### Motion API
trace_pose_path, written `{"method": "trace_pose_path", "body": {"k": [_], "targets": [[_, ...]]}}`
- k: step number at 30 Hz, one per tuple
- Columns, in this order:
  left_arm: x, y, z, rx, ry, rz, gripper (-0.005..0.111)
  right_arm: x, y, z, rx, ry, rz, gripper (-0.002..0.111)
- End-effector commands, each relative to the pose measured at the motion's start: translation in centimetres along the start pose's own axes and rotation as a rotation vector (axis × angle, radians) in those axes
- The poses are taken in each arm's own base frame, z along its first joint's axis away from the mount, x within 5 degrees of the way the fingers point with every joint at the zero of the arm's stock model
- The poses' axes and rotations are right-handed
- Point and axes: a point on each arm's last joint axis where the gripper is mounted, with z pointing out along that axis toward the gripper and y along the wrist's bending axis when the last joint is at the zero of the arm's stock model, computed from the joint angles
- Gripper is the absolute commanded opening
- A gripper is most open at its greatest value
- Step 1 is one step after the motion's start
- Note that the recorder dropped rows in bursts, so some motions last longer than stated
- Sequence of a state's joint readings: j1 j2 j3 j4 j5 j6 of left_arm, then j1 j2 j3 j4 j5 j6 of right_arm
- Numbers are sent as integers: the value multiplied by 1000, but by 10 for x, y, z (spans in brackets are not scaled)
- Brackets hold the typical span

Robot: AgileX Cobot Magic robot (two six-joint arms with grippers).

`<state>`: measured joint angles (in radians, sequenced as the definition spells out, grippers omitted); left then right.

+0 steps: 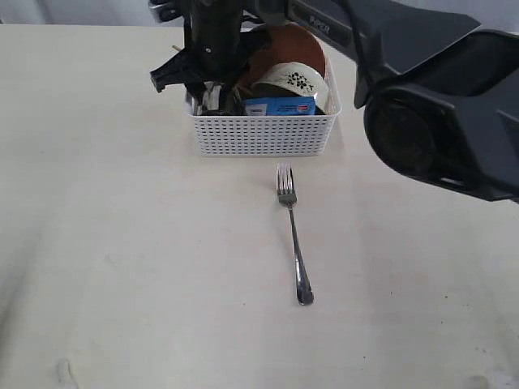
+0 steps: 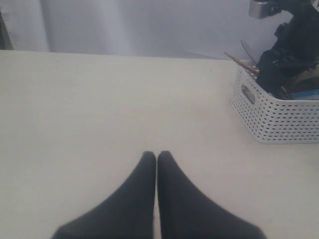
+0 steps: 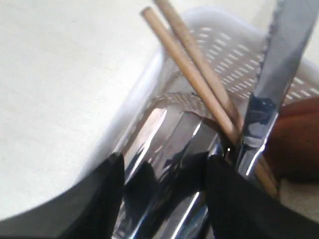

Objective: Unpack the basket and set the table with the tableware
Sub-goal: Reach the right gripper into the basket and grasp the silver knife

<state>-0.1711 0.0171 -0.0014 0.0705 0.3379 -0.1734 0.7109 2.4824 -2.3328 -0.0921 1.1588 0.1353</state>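
Observation:
The white basket [image 1: 263, 134] stands at the back of the table [image 1: 122, 243]. It holds the brown plate [image 1: 296, 44], the floral bowl [image 1: 296, 79] and a blue packet [image 1: 280, 105]. My right gripper [image 1: 207, 89] reaches down into the basket's left end. In the right wrist view it [image 3: 162, 159] is open, its fingers straddling the steel cup [image 3: 169, 144] with a thin gap on one side. Two chopsticks [image 3: 194, 69] and the knife [image 3: 279, 64] lean just past the cup. The fork [image 1: 292, 235] lies on the table in front of the basket. My left gripper [image 2: 156, 154] is shut and empty over bare tabletop.
The right arm's dark body [image 1: 438, 105] hangs over the table's right side. In the left wrist view the basket [image 2: 279, 119] stands off to one side, chopsticks [image 2: 241, 62] poking over its rim. The wooden spoon is not visible.

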Motion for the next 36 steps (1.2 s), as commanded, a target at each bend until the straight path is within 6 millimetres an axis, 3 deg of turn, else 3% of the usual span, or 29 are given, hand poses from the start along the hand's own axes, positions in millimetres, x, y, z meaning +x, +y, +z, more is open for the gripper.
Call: {"method": "trace_pose_path", "body": {"k": [1, 10, 19, 27, 30, 33, 34, 36], "targets": [[0, 0, 0, 4, -5, -5, 1, -8, -5, -14, 41, -42, -13, 49], [0, 0, 0, 4, -5, -5, 1, -8, -17, -18, 179, -28, -41, 49], [0, 0, 0, 4, -5, -5, 1, 0, -11, 15, 138, 33, -24, 48], [0, 0, 0, 4, -5, -5, 1, 2, -13, 20, 158, 39, -22, 23], [0, 0, 0, 4, -5, -5, 1, 6, -9, 36, 134, 71, -5, 22], [0, 0, 0, 4, -5, -5, 1, 6, -9, 35, 134, 72, 1, 22], [0, 0, 0, 4, -5, -5, 1, 5, -10, 31, 133, 65, 2, 19], [0, 0, 0, 4, -5, -5, 1, 4, -10, 28, 132, 61, -16, 0]]}}
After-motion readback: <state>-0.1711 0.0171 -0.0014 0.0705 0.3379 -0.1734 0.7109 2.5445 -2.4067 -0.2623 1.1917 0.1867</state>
